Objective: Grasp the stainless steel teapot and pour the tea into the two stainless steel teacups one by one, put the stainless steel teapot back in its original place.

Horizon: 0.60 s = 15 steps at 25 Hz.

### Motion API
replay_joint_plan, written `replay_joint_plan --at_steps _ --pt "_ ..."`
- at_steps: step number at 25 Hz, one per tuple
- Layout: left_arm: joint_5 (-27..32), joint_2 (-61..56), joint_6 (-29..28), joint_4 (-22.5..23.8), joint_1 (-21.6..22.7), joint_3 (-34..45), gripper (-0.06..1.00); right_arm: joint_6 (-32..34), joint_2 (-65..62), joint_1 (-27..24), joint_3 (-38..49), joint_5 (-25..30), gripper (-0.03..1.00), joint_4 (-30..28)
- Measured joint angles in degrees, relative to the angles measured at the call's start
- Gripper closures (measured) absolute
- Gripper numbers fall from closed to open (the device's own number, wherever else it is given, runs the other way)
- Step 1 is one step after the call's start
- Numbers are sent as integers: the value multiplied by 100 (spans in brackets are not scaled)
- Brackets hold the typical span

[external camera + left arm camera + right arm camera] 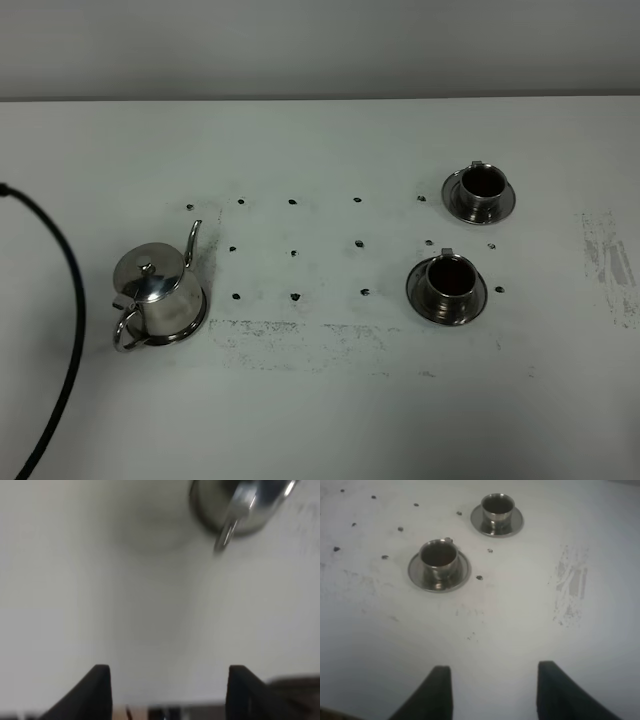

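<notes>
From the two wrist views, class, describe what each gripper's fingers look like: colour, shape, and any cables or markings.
The left gripper shows two black fingers with squared tips, blurred in its wrist view. The right gripper shows two dark, nearly black fingers that widen away from their blunt tips. No markings are visible on either. In the exterior high view only a black cable curves along the table's left side; the arms are out of sight.

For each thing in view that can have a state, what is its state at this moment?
stainless steel teapot: upright on its saucer, lid on, not held.
far teacup: upright on its saucer, dark liquid inside.
near teacup: upright on its saucer, dark liquid inside.
left gripper: open, empty, apart from the teapot.
right gripper: open, empty, apart from the cups.
</notes>
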Motion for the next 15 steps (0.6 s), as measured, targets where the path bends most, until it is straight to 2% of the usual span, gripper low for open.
replay_joint_plan --at_steps 3,7,15 --pt "83 -786 -7 -12 266 567 45 0 0 0 0 0 58 0" --pt "-214 -1936 -7 98 353 1376 45 0 0 0 0 0 58 0" --pt "-378 -3492 84 144 410 2064 45 0 0 0 0 0 58 0"
